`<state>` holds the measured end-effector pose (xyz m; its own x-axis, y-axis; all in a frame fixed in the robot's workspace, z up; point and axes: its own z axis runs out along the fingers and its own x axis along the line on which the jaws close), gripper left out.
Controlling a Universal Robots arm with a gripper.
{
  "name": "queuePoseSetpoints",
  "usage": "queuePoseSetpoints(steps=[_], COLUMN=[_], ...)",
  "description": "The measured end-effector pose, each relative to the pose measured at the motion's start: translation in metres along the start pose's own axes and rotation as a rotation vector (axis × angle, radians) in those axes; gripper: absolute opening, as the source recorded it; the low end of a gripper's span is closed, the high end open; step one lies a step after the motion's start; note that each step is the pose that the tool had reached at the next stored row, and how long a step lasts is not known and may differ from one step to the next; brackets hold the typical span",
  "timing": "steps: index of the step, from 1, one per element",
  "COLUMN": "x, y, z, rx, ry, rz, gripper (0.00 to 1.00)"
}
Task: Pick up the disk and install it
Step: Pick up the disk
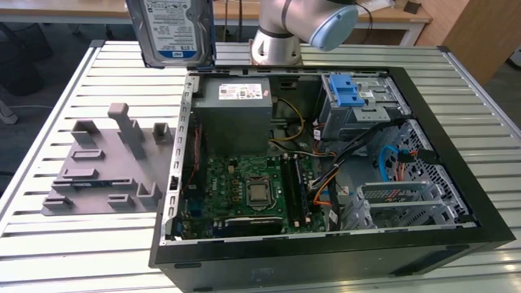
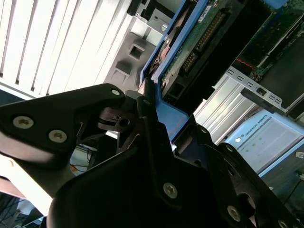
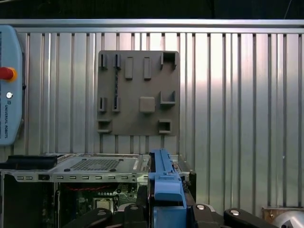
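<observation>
Black claw [image 2: 159, 107] clamped on the flat silver disk [image 1: 171, 30] by its blue plastic edge, above the ribbed metal table [image 1: 97, 79]

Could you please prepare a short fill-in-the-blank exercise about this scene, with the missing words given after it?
1. The jaws are shut on the disk by its plastic frame, whose colour is ____.
2. In the exterior view, the grey stand lies on the slatted table to the ____ of the open computer case.
3. The disk hangs ____ the table, touching neither the stand nor the case.
Missing words: blue; left; above.
</observation>
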<state>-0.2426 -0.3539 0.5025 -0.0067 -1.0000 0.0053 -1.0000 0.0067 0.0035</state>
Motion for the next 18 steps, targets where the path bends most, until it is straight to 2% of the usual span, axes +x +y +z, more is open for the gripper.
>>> queuePoseSetpoints(steps=[10,11,18], x=[0.0084,0.0106,0.0134], y=[-0.0154,-0.0214,-0.0377], z=[0.0001,0.0001,0.0001], rx=[0.0000,-0.0001,-0.0004], ry=[0.0000,0.0000,0.0001], rz=[0.000,0.000,0.000], gripper=[0.36,0.36,0.36])
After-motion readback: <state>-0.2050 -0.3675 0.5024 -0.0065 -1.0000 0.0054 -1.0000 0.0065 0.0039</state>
